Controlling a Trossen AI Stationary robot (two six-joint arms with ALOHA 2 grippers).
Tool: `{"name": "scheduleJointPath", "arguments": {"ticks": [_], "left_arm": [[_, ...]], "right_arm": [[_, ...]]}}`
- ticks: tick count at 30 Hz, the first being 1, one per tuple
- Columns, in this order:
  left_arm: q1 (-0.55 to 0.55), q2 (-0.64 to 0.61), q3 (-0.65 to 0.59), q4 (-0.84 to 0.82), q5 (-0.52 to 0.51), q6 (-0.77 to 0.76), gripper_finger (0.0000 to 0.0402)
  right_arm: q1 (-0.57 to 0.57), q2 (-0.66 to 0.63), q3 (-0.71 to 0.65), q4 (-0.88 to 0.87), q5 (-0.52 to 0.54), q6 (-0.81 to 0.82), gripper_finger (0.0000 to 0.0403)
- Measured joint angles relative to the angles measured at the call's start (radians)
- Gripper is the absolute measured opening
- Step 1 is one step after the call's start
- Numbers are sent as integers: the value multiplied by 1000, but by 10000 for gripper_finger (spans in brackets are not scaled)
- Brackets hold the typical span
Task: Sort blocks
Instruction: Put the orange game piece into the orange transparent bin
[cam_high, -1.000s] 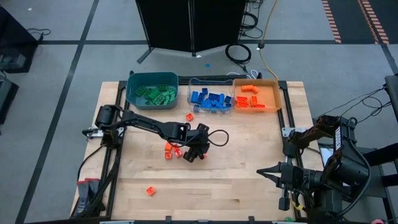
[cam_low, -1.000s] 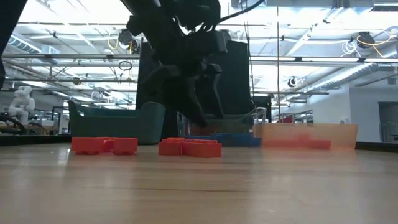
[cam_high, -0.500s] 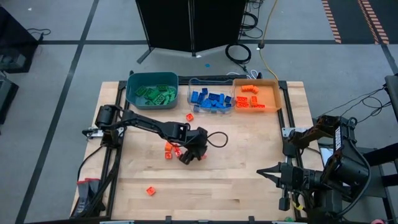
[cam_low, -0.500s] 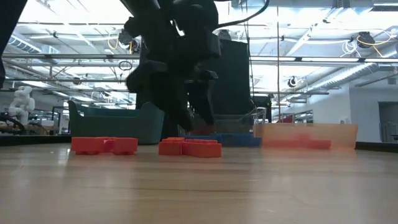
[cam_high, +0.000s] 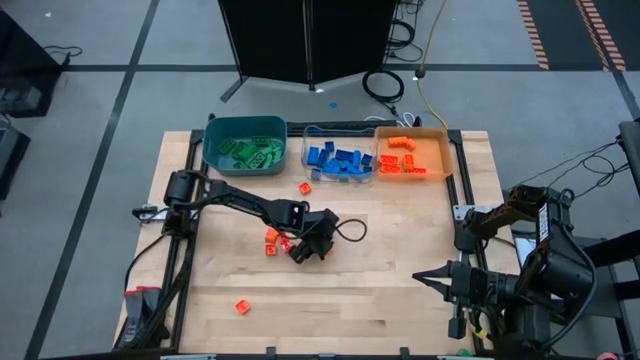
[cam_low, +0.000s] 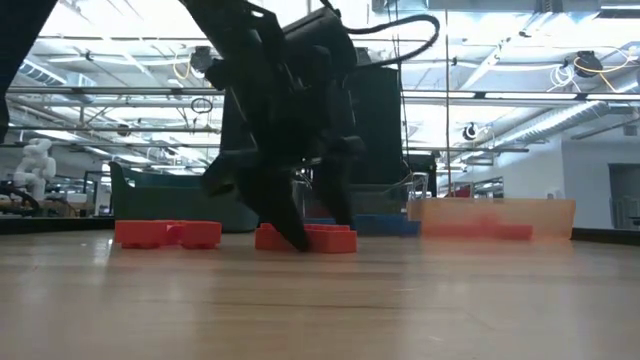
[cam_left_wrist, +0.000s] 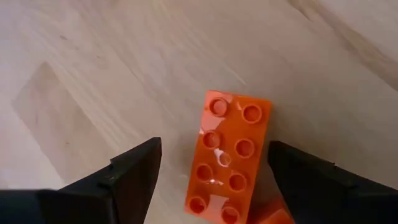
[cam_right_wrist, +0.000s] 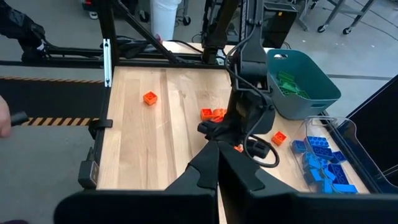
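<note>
An orange eight-stud block (cam_left_wrist: 229, 158) lies flat on the wooden table, studs up. My left gripper (cam_left_wrist: 214, 149) is open and low over it, one finger on each long side with a gap to both. In the low view its fingertips (cam_low: 300, 238) reach down almost to the table at this block (cam_low: 325, 238). More orange blocks lie beside it (cam_high: 270, 239), near the bins (cam_high: 305, 187) and near the front left (cam_high: 241, 306). My right gripper (cam_right_wrist: 217, 163) is shut, held high at the table's right near corner (cam_high: 422, 277).
Along the far edge stand a teal bin (cam_high: 213, 140) with green blocks, a clear bin (cam_high: 310, 133) with blue blocks and an orange bin (cam_high: 440, 150) with orange blocks. Another orange block pair (cam_low: 168, 233) lies left of the gripper in the low view.
My left gripper has come down toward the orange block and rolled about its own axis. Its fingers now stand on either side of the block near the table. It has stayed open. The blocks have not moved.
</note>
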Motion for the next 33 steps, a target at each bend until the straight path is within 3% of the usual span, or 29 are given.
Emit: {"name": "scheduleJointPath", "arguments": {"ticks": [6, 13, 16, 21, 30, 33], "left_arm": [[-3, 45, 5, -22, 11, 1, 268], [-4, 49, 3, -32, 20, -7, 141], [-3, 49, 3, -23, 33, -39, 137], [-5, 40, 50, -28, -10, -250, 137], [15, 15, 318, 116, -308, -337, 137], [47, 17, 370, 307, -374, -356, 137]], "right_arm": [[0, 0, 0, 0, -1, 13, 0], [0, 0, 0, 0, -1, 12, 0], [0, 0, 0, 0, 0, 6, 0], [0, 0, 0, 0, 0, 5, 0], [0, 0, 0, 0, 5, -4, 0], [0, 0, 0, 0, 4, -1, 0]]}}
